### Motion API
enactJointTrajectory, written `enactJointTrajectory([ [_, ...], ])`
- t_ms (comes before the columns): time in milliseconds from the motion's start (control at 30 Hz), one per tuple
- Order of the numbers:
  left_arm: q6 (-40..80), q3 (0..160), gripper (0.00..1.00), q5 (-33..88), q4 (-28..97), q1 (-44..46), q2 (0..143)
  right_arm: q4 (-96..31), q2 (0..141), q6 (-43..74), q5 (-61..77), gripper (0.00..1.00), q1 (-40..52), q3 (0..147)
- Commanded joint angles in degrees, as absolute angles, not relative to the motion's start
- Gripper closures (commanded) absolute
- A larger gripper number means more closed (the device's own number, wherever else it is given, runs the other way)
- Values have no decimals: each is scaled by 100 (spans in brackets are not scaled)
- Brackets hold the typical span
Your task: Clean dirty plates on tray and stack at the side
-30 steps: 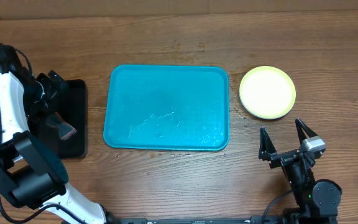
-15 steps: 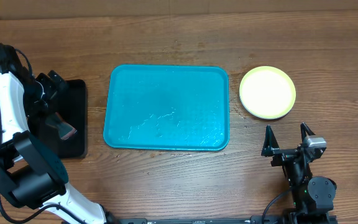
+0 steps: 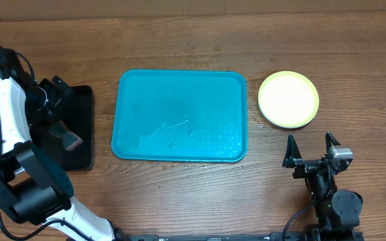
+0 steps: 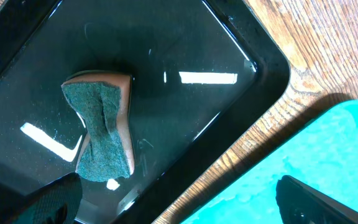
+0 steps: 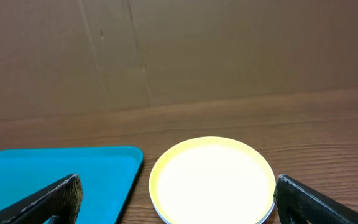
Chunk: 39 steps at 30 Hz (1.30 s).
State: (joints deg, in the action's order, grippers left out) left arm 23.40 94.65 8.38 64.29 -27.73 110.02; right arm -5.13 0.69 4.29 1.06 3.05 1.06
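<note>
Find plates [image 3: 288,100] just right of tray [image 3: 179,117] near bench's right edge, dead ahead of nearer right claw [image 3: 308,138], spread wide and empty at front edge, well apart from left claw [image 4: 178,183], spread empty over sponge [image 4: 101,130].

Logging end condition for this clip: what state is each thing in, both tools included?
tray: nothing on it but wet-looking streaks.
plates: stacked right of the tray, top face looks clean.
black tray: glossy, holds only the sponge.
sponge: lying loose, ungripped.
left tool: open, empty, over the black tray.
right tool: open, empty, short of the plates.
</note>
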Motion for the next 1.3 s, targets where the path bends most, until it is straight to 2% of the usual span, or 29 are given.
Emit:
enactJointTrajectory([
  [0, 2270, 9524, 0, 858, 6423, -2729, 11006, -482, 16, 454, 47, 0, 331, 45],
  [800, 2268, 9524, 0, 862, 6552, -2722, 10794, -482, 16, 454, 47, 0, 331, 45],
  [1000, 1566, 8707, 0, 864, 5765, -2307, 9633, -482, 16, 454, 47, 0, 331, 45],
  [1100, 790, 7413, 0, 864, 4971, -1787, 8447, -482, 16, 454, 47, 0, 331, 45],
  [1233, 445, 6014, 0, 862, 4182, -1291, 7102, -482, 16, 454, 47, 0, 331, 45],
  [1267, 445, 5439, 0, 854, 4099, -1135, 6388, -482, 16, 454, 47, 0, 331, 45],
])
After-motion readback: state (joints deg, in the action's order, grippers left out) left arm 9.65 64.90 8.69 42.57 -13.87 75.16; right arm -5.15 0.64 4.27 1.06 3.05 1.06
